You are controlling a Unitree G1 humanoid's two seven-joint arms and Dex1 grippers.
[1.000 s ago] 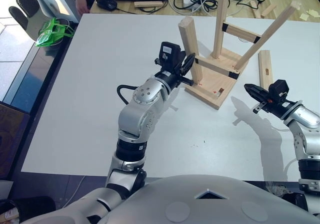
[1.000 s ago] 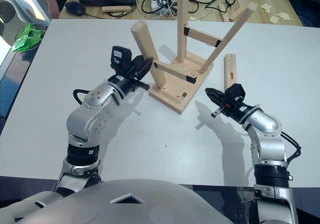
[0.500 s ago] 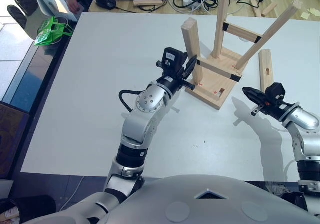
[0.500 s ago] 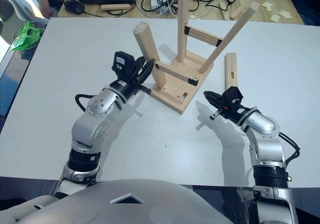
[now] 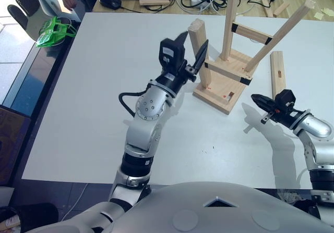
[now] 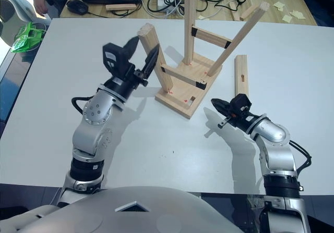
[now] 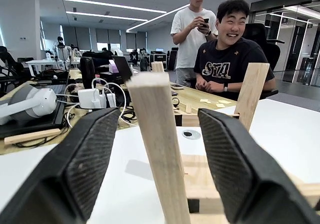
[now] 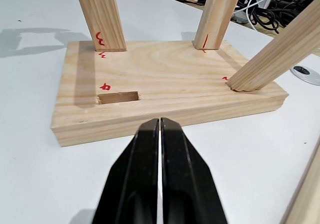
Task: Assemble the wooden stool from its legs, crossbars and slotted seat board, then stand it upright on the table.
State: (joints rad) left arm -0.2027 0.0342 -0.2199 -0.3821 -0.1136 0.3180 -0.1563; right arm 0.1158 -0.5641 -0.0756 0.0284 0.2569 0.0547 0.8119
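The left gripper gapes wide astride the near-left leg, seemingly without contact. The right gripper, closed tight and empty, hovers just right of the seat board.

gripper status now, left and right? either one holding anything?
Left gripper: open, straddling the upturned stool leg, not clamped on it.
Right gripper: shut, holding nothing, pointed at the seat board.
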